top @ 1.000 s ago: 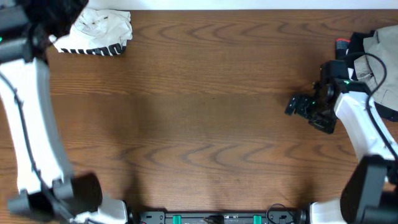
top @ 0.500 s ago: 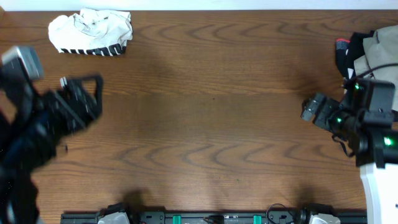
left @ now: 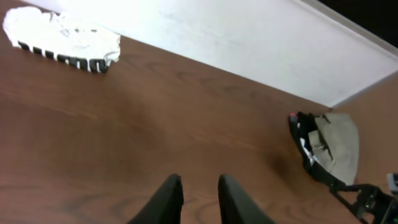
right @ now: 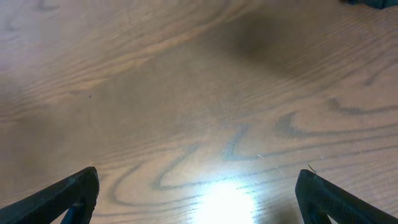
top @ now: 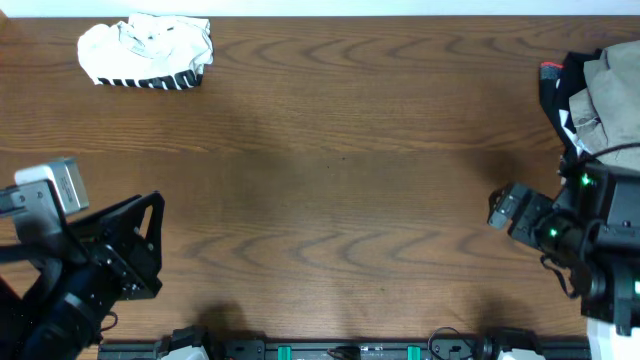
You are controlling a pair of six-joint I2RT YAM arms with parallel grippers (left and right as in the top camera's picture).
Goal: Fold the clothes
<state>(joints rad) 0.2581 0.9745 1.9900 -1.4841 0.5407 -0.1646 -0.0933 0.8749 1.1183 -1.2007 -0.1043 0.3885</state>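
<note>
The clothes [top: 147, 52] lie as a small white bundle with a black striped edge at the table's far left corner; the left wrist view shows the clothes [left: 62, 40] at its top left. My left gripper [top: 150, 240] hangs near the front left, far from the bundle. Its dark fingers [left: 171, 193] stand a narrow gap apart with nothing between them, left gripper [left: 199, 182]. My right gripper [top: 505, 210] is at the front right, right gripper [right: 199, 183] spread wide over bare wood with nothing in it.
A heap of beige and black garments [top: 595, 90] with a red bit lies at the far right edge; the left wrist view shows that heap [left: 333, 146] against the white wall [left: 249, 43]. The brown wooden table [top: 340, 180] stretches between the arms.
My left arm has swung from the far left corner by the bundle down to the front left, and its jaws have narrowed. My right arm has drawn back toward the front edge.
</note>
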